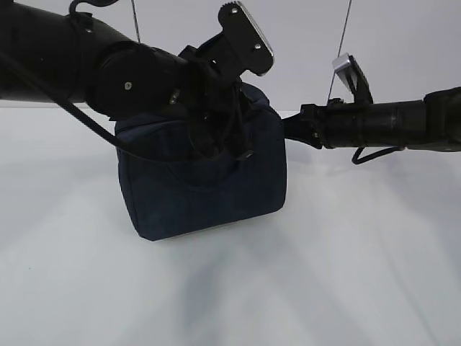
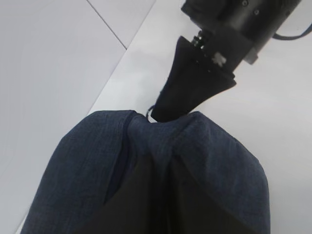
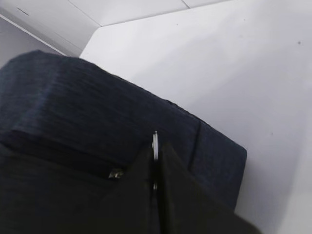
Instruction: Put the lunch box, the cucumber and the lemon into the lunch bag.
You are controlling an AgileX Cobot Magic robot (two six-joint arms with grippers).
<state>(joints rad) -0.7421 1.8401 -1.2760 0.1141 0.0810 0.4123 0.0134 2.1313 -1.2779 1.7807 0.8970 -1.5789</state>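
The bag (image 1: 209, 191) hangs above the white table (image 1: 346, 274), tilted a little, held up by both grippers. The right gripper (image 3: 155, 161) has its fingers pressed together on a metal ring (image 3: 155, 141) at the bag's end seam; in the left wrist view that gripper (image 2: 168, 111) meets the bag's far end. The left gripper (image 1: 216, 148) is just above the bag's top, closed on dark fabric there, though I can't tell which part.
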